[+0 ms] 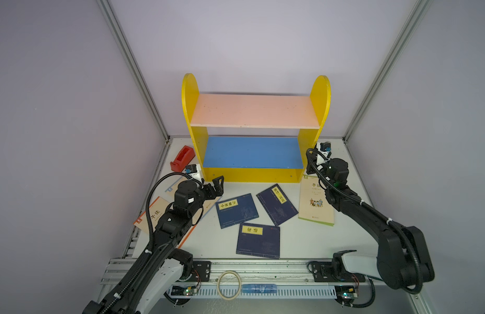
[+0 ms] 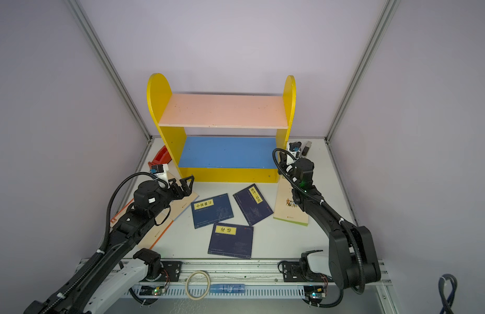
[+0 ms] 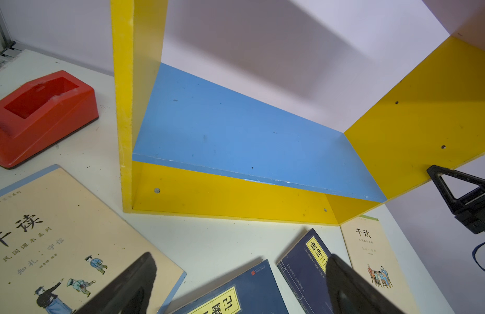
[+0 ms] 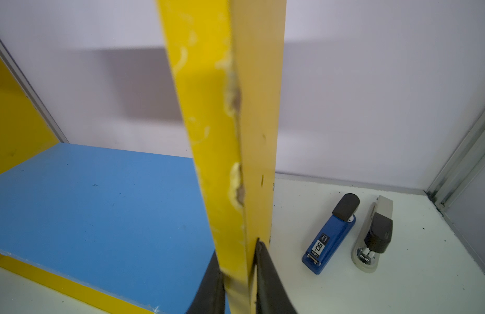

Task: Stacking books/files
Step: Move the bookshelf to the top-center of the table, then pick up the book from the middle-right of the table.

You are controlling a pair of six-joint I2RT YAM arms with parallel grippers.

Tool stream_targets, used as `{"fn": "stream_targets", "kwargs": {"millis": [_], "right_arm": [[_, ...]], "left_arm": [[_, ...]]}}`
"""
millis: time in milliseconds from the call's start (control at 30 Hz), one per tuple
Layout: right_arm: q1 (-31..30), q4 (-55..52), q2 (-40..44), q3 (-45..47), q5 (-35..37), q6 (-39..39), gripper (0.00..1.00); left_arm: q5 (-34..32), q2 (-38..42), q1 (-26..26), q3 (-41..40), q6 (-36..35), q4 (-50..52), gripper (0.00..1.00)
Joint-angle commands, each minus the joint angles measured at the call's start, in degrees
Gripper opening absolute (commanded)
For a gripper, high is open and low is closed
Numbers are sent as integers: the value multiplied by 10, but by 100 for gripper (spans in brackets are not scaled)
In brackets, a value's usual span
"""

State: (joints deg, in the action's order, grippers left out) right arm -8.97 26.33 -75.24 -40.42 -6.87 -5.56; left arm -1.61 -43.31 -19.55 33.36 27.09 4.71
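Three navy books with yellow labels lie flat mid-table: one [image 1: 237, 210], a second [image 1: 276, 204], a third [image 1: 259, 240]. A cream book [image 1: 316, 202] lies to their right, under my right arm. Two more cream books [image 1: 151, 214] overlap at the left, mostly under my left arm. My left gripper [image 1: 216, 187] hovers open and empty by the shelf's left foot; in the left wrist view it [image 3: 240, 261] spans the cream book [image 3: 59, 244] and navy books [image 3: 303, 261]. My right gripper [image 4: 237, 255] is shut on the shelf's yellow right side panel [image 4: 222, 122], low down.
The yellow shelf [image 1: 252, 174] with pink top and blue lower board stands at the back. A red tape dispenser [image 1: 182, 158] sits left of it. A blue stapler [image 4: 331, 236] and a grey stapler [image 4: 374, 236] lie to its right. A tape roll [image 1: 229, 285] rests on the front rail.
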Motion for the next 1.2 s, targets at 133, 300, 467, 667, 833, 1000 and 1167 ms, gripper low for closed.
{"fn": "stream_targets", "kwargs": {"millis": [133,300,467,667,833,1000,1167], "right_arm": [[-3,19,8,7,-67,-46,39],[-3,21,34,27,-37,-72,58],[-3,23,71,66,-3,-119,70],[-3,-57,172,98,120,-182,79],[-3,-131,272,166,190,-271,85],[0,-334,287,120,215,-319,90],[61,-503,218,30,139,-334,95]], "left_arm": [[1,-2,0,6,4,0,100],[-9,1,0,8,12,6,100],[-38,-1,0,27,34,41,100],[-36,27,0,19,59,26,100],[19,105,53,-33,152,-9,100],[105,105,104,7,228,69,100],[129,31,18,47,303,142,100]]}}
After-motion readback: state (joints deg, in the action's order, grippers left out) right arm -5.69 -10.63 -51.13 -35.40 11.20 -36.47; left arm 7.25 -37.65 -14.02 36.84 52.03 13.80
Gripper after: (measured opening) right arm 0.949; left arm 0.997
